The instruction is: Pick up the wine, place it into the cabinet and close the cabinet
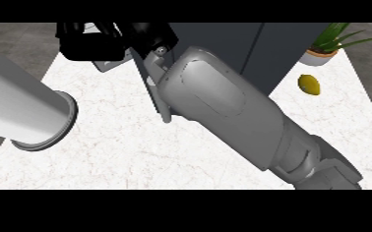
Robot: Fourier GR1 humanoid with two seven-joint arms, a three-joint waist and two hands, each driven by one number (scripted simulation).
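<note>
The right forearm (pixel 225 113) comes from the lower right corner and lies diagonally across the white counter (pixel 109 152), up to the dark cabinet (pixel 218 44). The right hand (pixel 109 37) is at the top left, beside the cabinet's door edge (pixel 149 83) — I cannot tell if its fingers are curled. A large pale cylinder stands at the left edge. I cannot see the wine. A lemon (pixel 309 84) and a potted plant (pixel 327 44) stand at the right.
</note>
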